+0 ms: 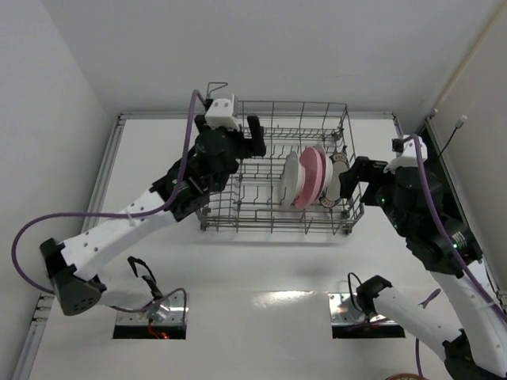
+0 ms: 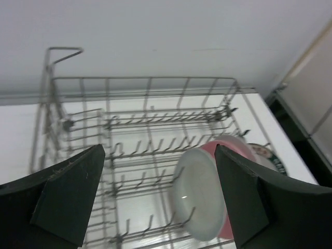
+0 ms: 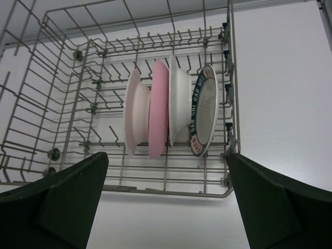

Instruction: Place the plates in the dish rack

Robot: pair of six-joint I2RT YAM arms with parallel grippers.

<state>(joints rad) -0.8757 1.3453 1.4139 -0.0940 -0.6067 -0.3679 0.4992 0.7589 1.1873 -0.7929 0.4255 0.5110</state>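
The grey wire dish rack (image 1: 273, 226) stands at the back middle of the table. All the plates stand upright side by side in its right half: a white plate (image 3: 136, 111), the pink plate (image 3: 158, 109), a second white plate (image 3: 180, 101) and the patterned-rim plate (image 3: 205, 111). My left gripper (image 1: 255, 136) is open and empty above the rack's left half; its view (image 2: 158, 155) looks down on the white plate (image 2: 199, 194) with the pink plate (image 2: 231, 145) behind it. My right gripper (image 1: 348, 180) is open and empty just outside the rack's right end (image 3: 167, 158).
The left half of the rack holds only bare tines (image 2: 140, 150). A white wall runs behind the table. The table's right edge (image 1: 428, 150) borders a dark gap. Purple cables (image 1: 32, 229) trail from both arms.
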